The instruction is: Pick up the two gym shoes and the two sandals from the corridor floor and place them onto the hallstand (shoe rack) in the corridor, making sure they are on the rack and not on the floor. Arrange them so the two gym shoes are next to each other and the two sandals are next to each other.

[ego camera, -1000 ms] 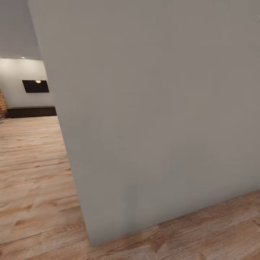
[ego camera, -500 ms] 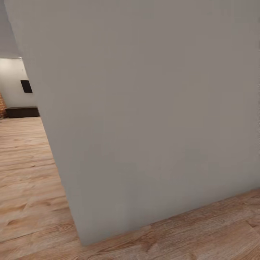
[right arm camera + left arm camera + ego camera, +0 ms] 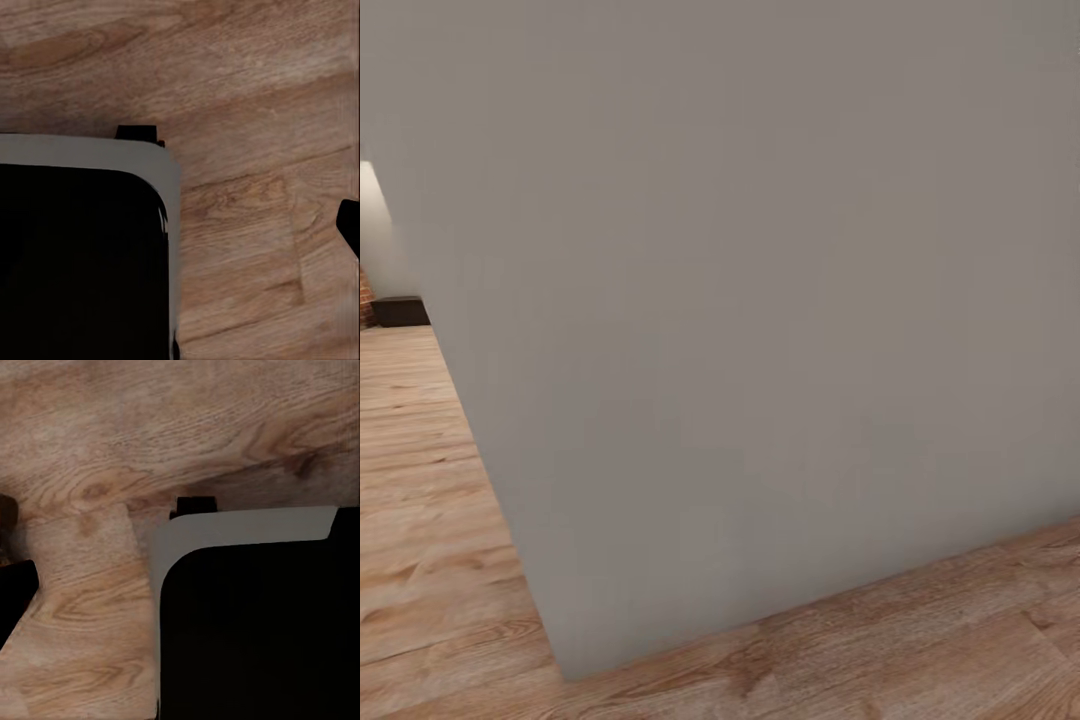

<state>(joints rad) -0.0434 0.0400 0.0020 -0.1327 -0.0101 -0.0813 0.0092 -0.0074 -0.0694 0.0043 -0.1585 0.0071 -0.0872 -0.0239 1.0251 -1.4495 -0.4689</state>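
Observation:
The gym shoes, the sandals and the hallstand are out of view. The corridor floor [image 3: 430, 500] of light brown wood-grain planks runs along the left and the near edge of the head view. Both wrist views look down on the same planks [image 3: 97, 435] [image 3: 247, 90]. A dark piece that may be a finger [image 3: 13, 592] sits at the edge of the left wrist view, and another such piece [image 3: 350, 225] at the edge of the right wrist view. Neither view shows how the jaws stand or anything held.
A plain grey wall [image 3: 760, 300] stands close in front, its corner edge running down to the floor at the lower left. Far back left are a low dark cabinet [image 3: 400, 311] and some brick. My black, grey-rimmed base [image 3: 255, 622] [image 3: 75, 262] shows under both wrists.
The camera has swung to the right: the wall's edge slid left in the picture, covering the dark wall panel and most of the far room.

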